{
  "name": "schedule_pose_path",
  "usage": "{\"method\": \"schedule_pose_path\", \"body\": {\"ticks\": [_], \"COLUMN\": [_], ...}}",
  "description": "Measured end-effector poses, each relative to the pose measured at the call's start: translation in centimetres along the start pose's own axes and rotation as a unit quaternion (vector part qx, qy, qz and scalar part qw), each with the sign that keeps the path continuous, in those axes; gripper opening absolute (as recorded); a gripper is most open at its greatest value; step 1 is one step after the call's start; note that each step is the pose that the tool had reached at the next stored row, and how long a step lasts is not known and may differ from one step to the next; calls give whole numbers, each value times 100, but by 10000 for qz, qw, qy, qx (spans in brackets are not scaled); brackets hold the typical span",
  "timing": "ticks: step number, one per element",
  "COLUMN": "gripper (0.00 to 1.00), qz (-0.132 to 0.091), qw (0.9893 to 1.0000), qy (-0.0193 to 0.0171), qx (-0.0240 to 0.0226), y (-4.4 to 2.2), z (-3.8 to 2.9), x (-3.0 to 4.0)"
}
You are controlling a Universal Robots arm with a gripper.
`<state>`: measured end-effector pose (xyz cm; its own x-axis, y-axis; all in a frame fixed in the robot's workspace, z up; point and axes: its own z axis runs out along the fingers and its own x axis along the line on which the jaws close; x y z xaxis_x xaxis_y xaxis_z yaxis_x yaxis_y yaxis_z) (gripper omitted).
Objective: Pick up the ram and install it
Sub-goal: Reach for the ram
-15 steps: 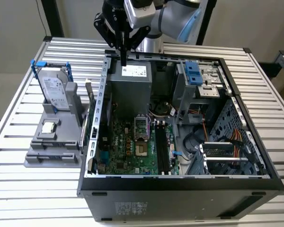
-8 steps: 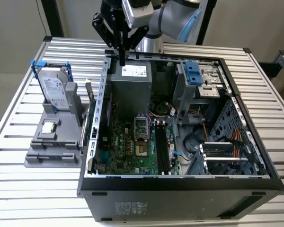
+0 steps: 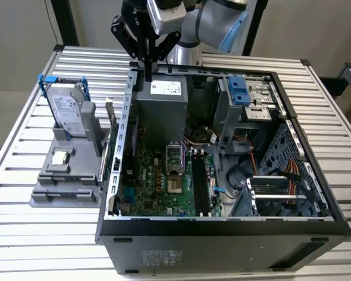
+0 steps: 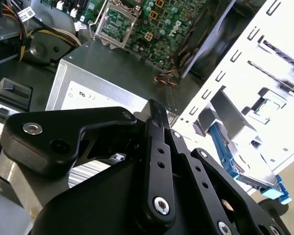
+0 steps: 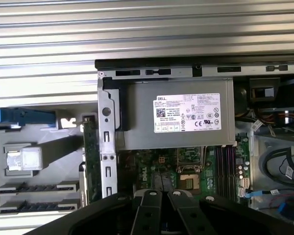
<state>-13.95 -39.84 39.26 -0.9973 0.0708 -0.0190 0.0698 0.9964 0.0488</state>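
The ram's place is in the long, low holders at the near end of the grey fixture (image 3: 64, 175), just outside the case's wall on the exterior view's left. In the first wrist view an expansion card appears as a narrow green strip beside that wall. My gripper (image 3: 147, 75) hangs above the far corner of the open case, over the grey power supply (image 3: 161, 102), apart from the ram. The black fingers (image 5: 149, 200) sit close together with nothing between them. The gripper (image 4: 156, 111) also appears in the second wrist view. Black memory slots (image 3: 198, 181) lie on the motherboard.
The open computer case (image 3: 222, 225) lies on a slatted metal table (image 3: 35, 234). The fixture also holds a silver hard drive in a blue bracket (image 3: 67, 108) and a small square processor chip (image 3: 59, 157). Cables and a drive cage fill the case on the exterior view's right.
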Motion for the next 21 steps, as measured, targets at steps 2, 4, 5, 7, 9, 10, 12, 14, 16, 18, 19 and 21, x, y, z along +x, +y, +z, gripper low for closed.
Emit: {"method": "schedule_pose_path", "body": {"ticks": [2,4,5,7,9,10,12,14,16,18,19,21], "gripper": [0,0,0,0,0,0,0,0,0,0,0,0], "qz": [0,0,0,0,0,0,0,-1,-1,-3,-3,-5], "qw": [10000,10000,10000,10000,10000,10000,10000,10000,10000,10000,10000,10000], "qy": [0,0,0,0,0,0,0,0,0,0,0,0], "qx": [0,0,0,0,0,0,0,0,0,0,0,0], "y": [-1,-2,-2,-3,-3,-3,-2,-2,-1,0,0,1], "z": [0,-1,-1,-1,-1,-1,-2,-2,-2,-3,-3,-3], "x": [15,32,40,55,68,74,88,103,119,136,145,164]}}
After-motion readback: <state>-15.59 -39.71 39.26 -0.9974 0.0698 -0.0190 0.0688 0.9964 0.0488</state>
